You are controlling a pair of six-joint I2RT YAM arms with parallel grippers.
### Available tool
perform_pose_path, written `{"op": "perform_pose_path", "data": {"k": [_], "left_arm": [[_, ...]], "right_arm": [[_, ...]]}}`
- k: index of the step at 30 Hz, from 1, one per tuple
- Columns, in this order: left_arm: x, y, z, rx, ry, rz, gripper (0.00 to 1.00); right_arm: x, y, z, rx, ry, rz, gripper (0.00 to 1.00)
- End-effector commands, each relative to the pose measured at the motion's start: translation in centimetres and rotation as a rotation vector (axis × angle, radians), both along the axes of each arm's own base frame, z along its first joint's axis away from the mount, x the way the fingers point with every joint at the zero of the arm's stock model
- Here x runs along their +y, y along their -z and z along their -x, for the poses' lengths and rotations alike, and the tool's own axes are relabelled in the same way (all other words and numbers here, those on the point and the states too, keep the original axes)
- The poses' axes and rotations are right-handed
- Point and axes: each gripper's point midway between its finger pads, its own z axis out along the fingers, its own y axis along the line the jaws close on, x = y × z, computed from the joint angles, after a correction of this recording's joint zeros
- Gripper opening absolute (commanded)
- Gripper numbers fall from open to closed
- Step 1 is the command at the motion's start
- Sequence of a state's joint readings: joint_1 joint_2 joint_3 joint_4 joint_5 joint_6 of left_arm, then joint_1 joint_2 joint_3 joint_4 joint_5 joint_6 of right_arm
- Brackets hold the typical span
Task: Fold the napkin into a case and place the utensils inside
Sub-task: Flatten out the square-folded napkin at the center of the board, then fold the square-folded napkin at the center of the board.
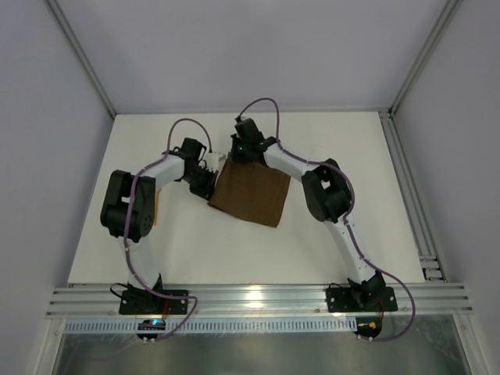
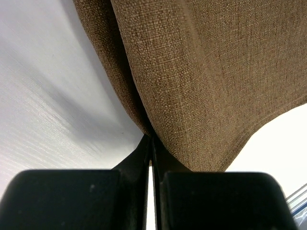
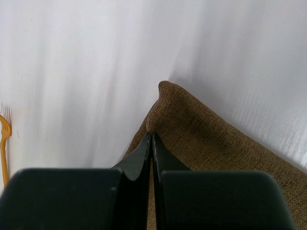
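The dark brown napkin (image 1: 251,194) lies as a tilted square at mid-table, with its far-left edge raised. My left gripper (image 1: 211,189) is shut on the napkin's left edge; in the left wrist view the cloth (image 2: 206,72) rises from the closed fingertips of the left gripper (image 2: 152,139) in two layers. My right gripper (image 1: 233,162) is shut on the far corner; the right wrist view shows the right gripper (image 3: 152,135) pinching the cloth (image 3: 206,139) just below that corner. An orange fork (image 3: 5,143) lies at the view's left edge. A thin tan piece (image 1: 157,205) shows beside my left arm.
White tabletop (image 1: 336,141) with an aluminium rail (image 1: 258,298) along the near edge and another rail (image 1: 406,187) along the right side. Grey enclosure walls stand on the left, right and far sides.
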State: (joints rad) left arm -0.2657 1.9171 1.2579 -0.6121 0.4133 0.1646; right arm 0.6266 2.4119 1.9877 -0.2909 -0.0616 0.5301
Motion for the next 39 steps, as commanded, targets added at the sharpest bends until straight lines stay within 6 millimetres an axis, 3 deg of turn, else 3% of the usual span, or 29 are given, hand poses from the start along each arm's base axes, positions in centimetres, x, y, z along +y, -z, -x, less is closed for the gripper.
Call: {"op": "perform_pose_path", "data": {"k": [1,4,6,8,9,12,15,16,18,19,21,22,23,25,26,27,28,29,30,33,36,38,39], "left_arm": [[-0.1,-1.5,0.1,-0.051,0.019,0.001,0.00],[0.3,-1.6,0.0,-0.064,0.015,-0.016,0.00],[0.7,-1.7,-0.2,-0.076,0.005,-0.039,0.06],[1.1,-2.0,-0.4,-0.094,-0.012,-0.059,0.12],[1.6,-2.3,-0.8,-0.112,-0.027,-0.085,0.19],[2.4,-3.7,-1.4,-0.161,-0.066,-0.121,0.27],[3.5,-5.6,-1.7,-0.218,-0.097,-0.169,0.35],[3.7,-6.1,-1.6,-0.229,-0.098,-0.176,0.38],[4.0,-7.4,-1.2,-0.251,-0.100,-0.178,0.43],[4.0,-8.0,-1.1,-0.261,-0.097,-0.171,0.43],[3.5,-9.1,-0.7,-0.277,-0.081,-0.137,0.44],[2.9,-9.5,-0.4,-0.276,-0.058,-0.104,0.44],[2.3,-9.5,0.0,-0.276,-0.037,-0.101,0.42],[1.4,-9.0,0.5,-0.277,0.006,-0.124,0.37],[0.2,-8.6,1.1,-0.279,0.053,-0.138,0.35],[-0.2,-8.3,1.1,-0.280,0.073,-0.149,0.33],[-0.5,-7.5,1.0,-0.276,0.084,-0.159,0.31],[-0.7,-7.1,0.9,-0.276,0.092,-0.164,0.31],[-0.7,-6.8,0.7,-0.282,0.101,-0.175,0.31],[-0.3,-5.5,-0.2,-0.295,0.110,-0.217,0.30],[-2.0,-6.9,0.9,-0.347,0.209,-0.203,0.31],[-3.6,-9.3,1.4,-0.485,0.325,-0.220,0.38],[-4.3,-9.8,1.8,-0.537,0.376,-0.245,0.41]], "right_arm": [[0.6,-0.6,-1.4,-0.046,0.029,-0.023,0.03],[0.5,-0.2,-1.5,-0.046,0.034,-0.012,0.03],[0.4,-0.1,-1.6,-0.044,0.040,-0.012,0.06],[0.4,-0.1,-1.6,-0.040,0.043,-0.017,0.19],[0.5,-0.2,-1.5,-0.039,0.043,-0.019,0.31],[0.8,-1.5,-1.3,-0.066,0.015,-0.017,0.42],[0.9,-5.0,-1.4,-0.138,-0.015,-0.026,0.50],[0.9,-7.0,-1.3,-0.171,-0.033,-0.039,0.51],[0.7,-8.8,-1.1,-0.207,-0.046,-0.042,0.57],[0.6,-11.1,-0.9,-0.253,-0.060,-0.048,0.58],[0.0,-12.2,-0.5,-0.286,-0.067,-0.047,0.61],[-0.3,-14.5,0.0,-0.327,-0.080,-0.054,0.62],[-0.6,-15.0,0.3,-0.338,-0.087,-0.051,0.63],[-1.6,-14.9,1.3,-0.333,-0.110,-0.026,0.63],[-2.6,-16.2,2.1,-0.336,-0.118,-0.029,0.63],[-3.4,-14.6,3.2,-0.296,-0.132,-0.009,0.62],[-4.2,-14.4,4.0,-0.282,-0.141,-0.006,0.60],[-5.0,-16.0,5.2,-0.296,-0.156,-0.025,0.61],[-6.0,-13.4,6.9,-0.246,-0.178,0.007,0.60],[-7.6,-12.3,11.1,-0.235,-0.303,0.022,0.60],[-8.8,-11.9,15.0,-0.233,-0.416,-0.007,0.60],[-9.6,-12.2,16.1,-0.233,-0.415,-0.065,0.60],[-10.2,-11.6,17.8,-0.162,-0.392,-0.136,0.60]]}}
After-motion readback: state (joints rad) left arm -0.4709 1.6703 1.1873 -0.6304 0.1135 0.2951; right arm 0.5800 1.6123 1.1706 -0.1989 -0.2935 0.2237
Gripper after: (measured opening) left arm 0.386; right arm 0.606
